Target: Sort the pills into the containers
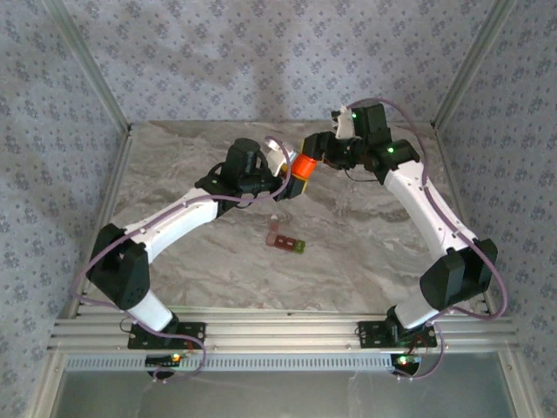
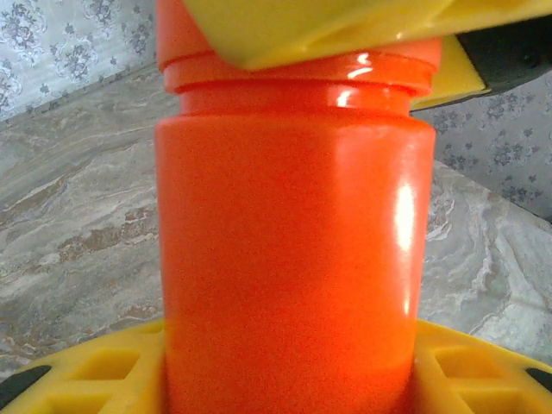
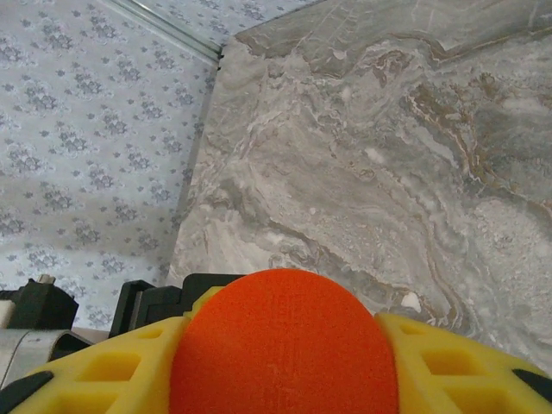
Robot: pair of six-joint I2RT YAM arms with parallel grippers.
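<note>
A marble-patterned table (image 1: 365,235) is spanned by the left arm (image 1: 174,222) and the right arm (image 1: 426,200), which are bent inward to meet over its far half. The left end effector (image 1: 283,165) is clamped on the body of the orange bottle (image 1: 303,167). The right end effector (image 1: 315,155) is closed around the cap (image 3: 285,345) from the opposite side. The containers (image 1: 285,241), a red-brown strip with one green end, are laid flat on the table nearer the arm bases, well apart from both end effectors and touched by neither.
</note>
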